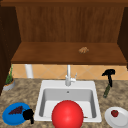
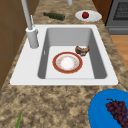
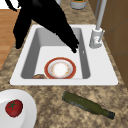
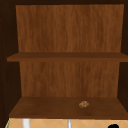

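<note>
where speckled granite counter [image 1: 25,93] surrounds a white sink [image 1: 43,87], wooden shelves [image 4: 67,108] rise.

The speckled counter [image 2: 57,100] carries a blue plate [image 2: 100,112], a white plate [image 3: 27,110], a green bottle [image 3: 87,105] and a potted plant [image 1: 9,82].

Wooden shelves [image 4: 67,57] — small brown lump [image 4: 84,104] (lowest shelf) — right hand [image 4: 113,126] below.

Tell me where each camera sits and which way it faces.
Front: faces the sink; left hand by the blue plate, right hand above the bottle.
Left side: looks along the sink toward the tomato.
Right side: looks back; a hand looms.
Upper: faces the shelves.
Side views share the red plate.
</note>
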Robot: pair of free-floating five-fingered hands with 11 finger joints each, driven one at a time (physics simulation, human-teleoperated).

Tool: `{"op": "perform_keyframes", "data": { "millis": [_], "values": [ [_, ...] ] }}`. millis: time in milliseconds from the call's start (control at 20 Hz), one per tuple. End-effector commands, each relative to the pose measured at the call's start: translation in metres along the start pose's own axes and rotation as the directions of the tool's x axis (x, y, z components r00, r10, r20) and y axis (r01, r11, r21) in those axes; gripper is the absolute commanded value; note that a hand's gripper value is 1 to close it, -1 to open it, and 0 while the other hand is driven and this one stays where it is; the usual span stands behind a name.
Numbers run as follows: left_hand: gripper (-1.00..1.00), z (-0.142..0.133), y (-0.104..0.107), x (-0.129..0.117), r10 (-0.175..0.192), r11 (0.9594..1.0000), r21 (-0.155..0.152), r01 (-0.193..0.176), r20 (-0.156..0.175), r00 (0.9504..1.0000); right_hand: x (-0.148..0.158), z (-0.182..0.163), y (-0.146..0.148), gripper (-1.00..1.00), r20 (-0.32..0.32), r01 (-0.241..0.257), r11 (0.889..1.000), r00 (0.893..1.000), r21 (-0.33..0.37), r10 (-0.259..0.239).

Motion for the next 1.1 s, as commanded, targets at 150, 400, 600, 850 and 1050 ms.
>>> {"op": "perform_keyframes", "data": {
  "millis": [150, 400, 600, 850, 1050],
  "values": [
    [0.00, 0.000, 0.000, 0.000, 0.000, 1.0000, 0.000, 0.000, 0.000, 1.0000, -0.018, -0.012, 0.014, -1.00, 0.013, -0.074, 0.997, 0.997, -0.005, 0.074],
    [0.00, 0.000, 0.000, 0.000, 0.000, 1.0000, 0.000, 0.000, 0.000, 1.0000, -0.024, -0.042, 0.032, -1.00, 0.035, -0.099, 0.995, 0.995, 0.017, 0.098],
    [0.00, 0.000, 0.000, 0.000, 0.000, 1.0000, 0.000, 0.000, 0.000, 1.0000, -0.029, -0.068, 0.042, -1.00, 0.034, -0.113, 0.993, 0.993, 0.020, 0.112],
    [0.00, 0.000, 0.000, 0.000, 0.000, 1.0000, 0.000, 0.000, 0.000, 1.0000, -0.034, -0.104, 0.053, -1.00, 0.029, -0.123, 0.992, 0.992, 0.018, 0.123],
    [0.00, 0.000, 0.000, 0.000, 0.000, 1.0000, 0.000, 0.000, 0.000, 1.0000, -0.039, -0.127, 0.063, -1.00, 0.024, -0.138, 0.990, 0.990, 0.024, 0.137]
  ]
}}
